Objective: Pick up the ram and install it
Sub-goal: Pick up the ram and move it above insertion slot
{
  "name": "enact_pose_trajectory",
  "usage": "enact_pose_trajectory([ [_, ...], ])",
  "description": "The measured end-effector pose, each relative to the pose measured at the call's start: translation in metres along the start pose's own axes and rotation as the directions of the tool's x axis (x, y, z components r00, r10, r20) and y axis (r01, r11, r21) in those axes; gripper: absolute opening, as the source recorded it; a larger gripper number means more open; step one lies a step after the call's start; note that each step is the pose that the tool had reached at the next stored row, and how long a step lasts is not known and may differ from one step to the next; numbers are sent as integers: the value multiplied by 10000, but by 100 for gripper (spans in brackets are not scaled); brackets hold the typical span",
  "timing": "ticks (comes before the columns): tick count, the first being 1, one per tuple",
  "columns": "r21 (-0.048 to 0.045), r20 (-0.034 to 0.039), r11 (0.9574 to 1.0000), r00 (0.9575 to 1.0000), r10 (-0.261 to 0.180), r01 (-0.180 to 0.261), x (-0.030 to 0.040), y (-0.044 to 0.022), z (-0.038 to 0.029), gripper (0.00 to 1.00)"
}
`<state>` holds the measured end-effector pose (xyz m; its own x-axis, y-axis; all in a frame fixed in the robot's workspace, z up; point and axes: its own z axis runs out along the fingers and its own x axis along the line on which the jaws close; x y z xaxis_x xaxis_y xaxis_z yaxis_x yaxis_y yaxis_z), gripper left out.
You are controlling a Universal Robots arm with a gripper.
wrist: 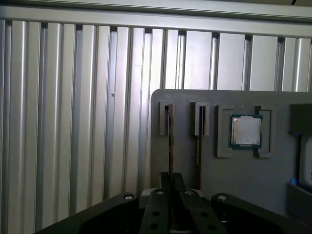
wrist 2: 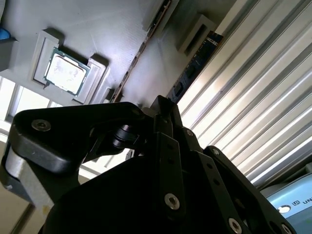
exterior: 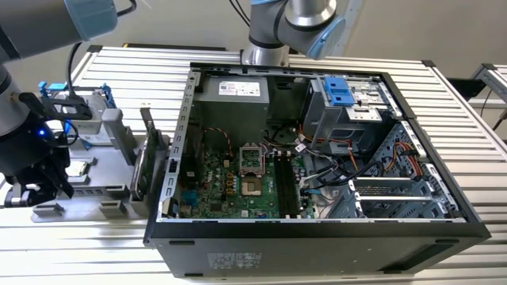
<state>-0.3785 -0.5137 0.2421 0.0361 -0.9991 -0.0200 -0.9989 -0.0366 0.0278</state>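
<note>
Pickup stage: the gripper [wrist: 170, 183] holds the ram [wrist 2: 196, 62], lifted out of the gray tray [wrist: 243, 180] at the exterior view's left. It is clamped. The thin stick demands a square hold.

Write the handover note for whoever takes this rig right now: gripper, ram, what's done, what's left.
Gripper: over the gray tray, holding the ram. In the exterior view it is at the left, outside the computer case.
Ram: on edge in the gripper, above its empty holder, at the tray side next to the ribbed table. A second stick stands beside it, then a processor chip.
Done: gripper has lifted the ram.
Left: ram not yet installed; the memory slots in the case look empty.
</note>
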Motion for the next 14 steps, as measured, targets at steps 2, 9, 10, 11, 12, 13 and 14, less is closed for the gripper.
enact_pose_trajectory([
  [2, 1, 1, 10000, 10000, 0, 0, 0, 1, -2, 0],
  [9, -1, -1, 10000, 10000, 1, -1, 0, 8, -10, 0],
  [10, -1, -1, 10000, 10000, 0, 0, 0, 8, -15, 0],
  [11, -2, -1, 10000, 10000, 0, 0, 0, 9, -20, 0],
  [12, -1, 0, 10000, 10000, 0, 0, -1, 10, -25, 0],
  [13, 0, -1, 10000, 10000, 0, 0, -1, 12, -30, 0],
  [14, -1, -1, 10000, 10000, 0, 0, -1, 15, -35, 0],
])
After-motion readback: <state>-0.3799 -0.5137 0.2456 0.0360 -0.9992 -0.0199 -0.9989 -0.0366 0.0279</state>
